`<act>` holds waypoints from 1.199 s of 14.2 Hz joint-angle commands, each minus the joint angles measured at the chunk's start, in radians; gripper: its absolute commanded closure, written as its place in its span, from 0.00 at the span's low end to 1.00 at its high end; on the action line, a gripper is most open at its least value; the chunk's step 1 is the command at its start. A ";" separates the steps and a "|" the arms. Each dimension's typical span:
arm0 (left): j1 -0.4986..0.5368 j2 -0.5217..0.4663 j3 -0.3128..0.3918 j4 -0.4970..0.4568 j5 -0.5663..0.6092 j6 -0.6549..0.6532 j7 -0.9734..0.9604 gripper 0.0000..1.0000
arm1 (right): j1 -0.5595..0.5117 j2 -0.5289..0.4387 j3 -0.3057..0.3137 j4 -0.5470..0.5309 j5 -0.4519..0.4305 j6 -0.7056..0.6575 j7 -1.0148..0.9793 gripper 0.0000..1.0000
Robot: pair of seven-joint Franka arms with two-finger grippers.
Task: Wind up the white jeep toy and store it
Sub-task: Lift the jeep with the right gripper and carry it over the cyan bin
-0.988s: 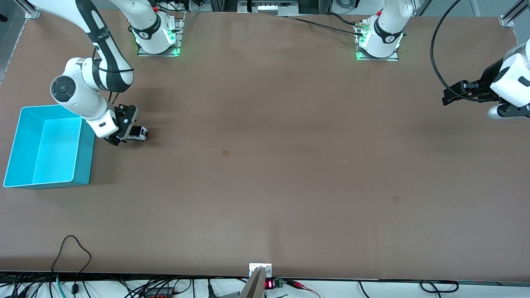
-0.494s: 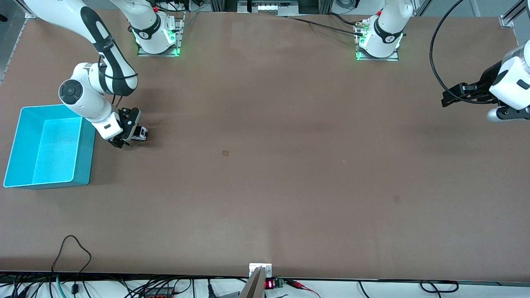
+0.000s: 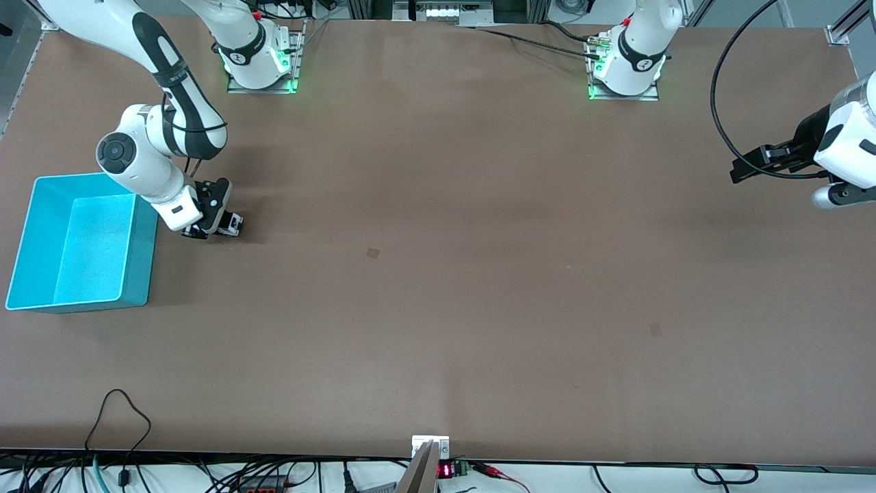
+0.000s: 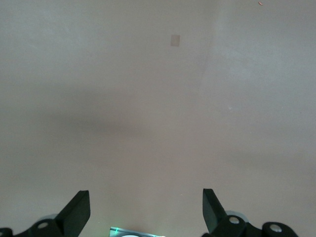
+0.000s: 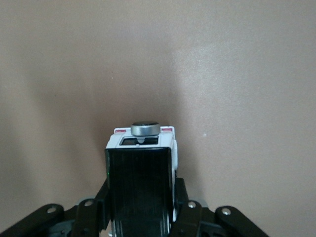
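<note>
The white jeep toy point(image 3: 233, 222), with its black roof point(image 5: 140, 182) and a round grey knob at one end, sits at the table surface beside the teal bin point(image 3: 140, 263), toward the right arm's end. My right gripper point(image 3: 208, 224) is shut on the jeep's sides; in the right wrist view the gripper point(image 5: 142, 195) clasps it with a finger on each side. My left gripper point(image 3: 743, 164) is open and empty, held in the air over the left arm's end of the table; it also shows in the left wrist view point(image 4: 143, 213).
The teal bin's inside shows nothing in it. Two small square marks point(image 3: 372, 253) point(image 3: 655, 329) lie on the brown table. Cables run along the table edge nearest the front camera.
My right gripper has come down and closed in over the jeep, which stayed where it was. My left gripper has barely moved.
</note>
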State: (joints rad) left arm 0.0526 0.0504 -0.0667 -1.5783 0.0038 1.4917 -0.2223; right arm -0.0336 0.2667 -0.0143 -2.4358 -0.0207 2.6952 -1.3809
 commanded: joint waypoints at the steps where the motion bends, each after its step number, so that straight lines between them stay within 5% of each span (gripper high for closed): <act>1: 0.004 0.017 -0.004 0.032 0.018 -0.039 -0.012 0.00 | -0.009 -0.023 0.010 0.004 0.004 -0.003 -0.015 1.00; 13: 0.021 0.017 0.001 0.037 0.008 -0.077 -0.017 0.00 | -0.084 -0.090 -0.004 0.349 0.010 -0.245 0.440 1.00; 17: 0.073 0.011 -0.001 0.038 -0.001 -0.080 -0.014 0.00 | -0.179 -0.084 -0.006 0.368 0.005 -0.258 0.584 1.00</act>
State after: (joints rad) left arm 0.0983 0.0510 -0.0628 -1.5733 0.0038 1.4382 -0.2309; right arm -0.1594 0.1790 -0.0291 -2.0829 -0.0165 2.4550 -0.8649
